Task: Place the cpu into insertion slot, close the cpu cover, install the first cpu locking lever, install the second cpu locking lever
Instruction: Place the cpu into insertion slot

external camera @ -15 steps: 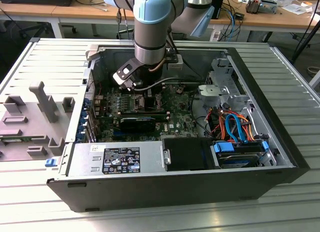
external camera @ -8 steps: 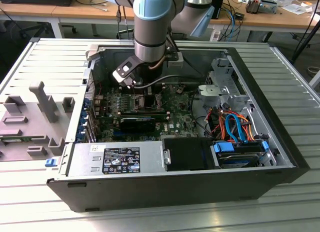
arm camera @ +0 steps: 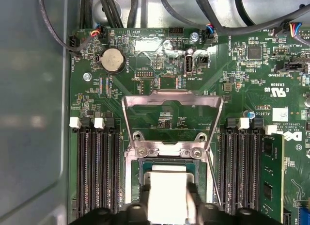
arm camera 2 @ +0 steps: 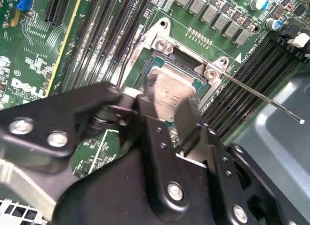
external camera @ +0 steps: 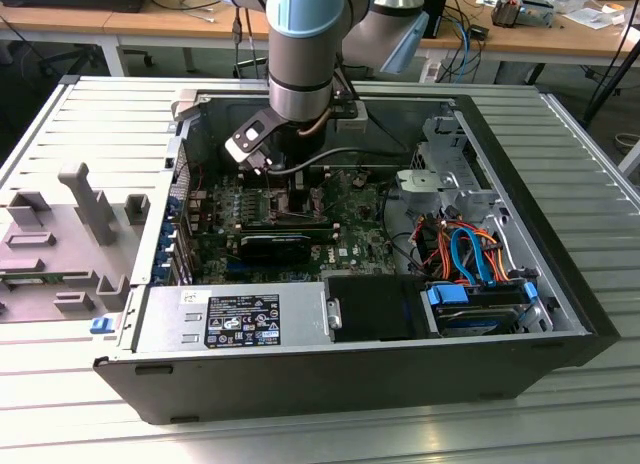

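exterior view overlooks case (external camera: 300, 376), both wrist views close over insertion slot (arm camera 2: 177, 59) (arm camera: 167, 165)

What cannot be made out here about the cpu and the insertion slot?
- Second wrist view: whether the cpu sits fully in the insertion slot; the fingers cover its near edges.
- First wrist view: part of the cpu, cut off by the picture's edge and the fingers.
- Exterior view: the slot area, hidden behind the arm's wrist.
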`<state>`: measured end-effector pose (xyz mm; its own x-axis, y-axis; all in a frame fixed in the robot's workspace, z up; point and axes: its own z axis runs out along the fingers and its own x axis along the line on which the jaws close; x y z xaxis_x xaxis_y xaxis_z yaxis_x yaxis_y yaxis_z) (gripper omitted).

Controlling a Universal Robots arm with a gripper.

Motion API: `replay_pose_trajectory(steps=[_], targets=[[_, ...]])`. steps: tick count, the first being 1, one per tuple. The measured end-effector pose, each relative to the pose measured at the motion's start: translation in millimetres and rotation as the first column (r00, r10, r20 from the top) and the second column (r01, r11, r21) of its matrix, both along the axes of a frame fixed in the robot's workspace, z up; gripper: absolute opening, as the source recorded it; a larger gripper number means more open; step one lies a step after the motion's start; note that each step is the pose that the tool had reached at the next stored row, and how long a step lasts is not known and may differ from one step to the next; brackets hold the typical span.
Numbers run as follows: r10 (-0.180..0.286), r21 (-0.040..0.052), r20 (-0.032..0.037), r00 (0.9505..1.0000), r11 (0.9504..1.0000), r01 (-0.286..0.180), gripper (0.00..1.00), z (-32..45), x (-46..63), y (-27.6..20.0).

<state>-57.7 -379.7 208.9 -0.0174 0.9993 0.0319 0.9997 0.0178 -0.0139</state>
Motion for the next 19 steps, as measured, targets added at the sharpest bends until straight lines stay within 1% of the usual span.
replay_pose_trajectory(steps=[5, 9, 13, 15, 16, 17, 18, 19], targets=[[0.000, 0.0000, -0.0008, 1.0000, 1.0000, 0.000, 0.11, 0.0, 1.0, -1.0], [0.000, 0.0001, -0.0028, 1.0000, 1.0000, 0.000, 0.11, -1.2, 1.7, -2.7], [0.000, -0.0007, -0.0038, 1.0000, 1.0000, 0.000, 0.11, -3.2, 1.8, -2.9], [0.000, -0.0002, -0.0034, 1.0000, 1.0000, 0.000, 0.11, -3.1, 1.8, -2.8], [0.000, 0.0011, -0.0026, 1.0000, 1.0000, 0.000, 0.11, -2.3, 1.9, -2.6], [0.000, 0.0013, -0.0025, 1.0000, 1.0000, 0.000, 0.11, 0.2, 2.0, -2.6], [0.000, 0.0000, -0.0033, 1.0000, 1.0000, 0.000, 0.11, 6.3, 1.9, -2.7], [0.000, 0.0000, -0.0032, 1.0000, 1.0000, 0.000, 0.11, 9.2, 1.9, -2.8]])
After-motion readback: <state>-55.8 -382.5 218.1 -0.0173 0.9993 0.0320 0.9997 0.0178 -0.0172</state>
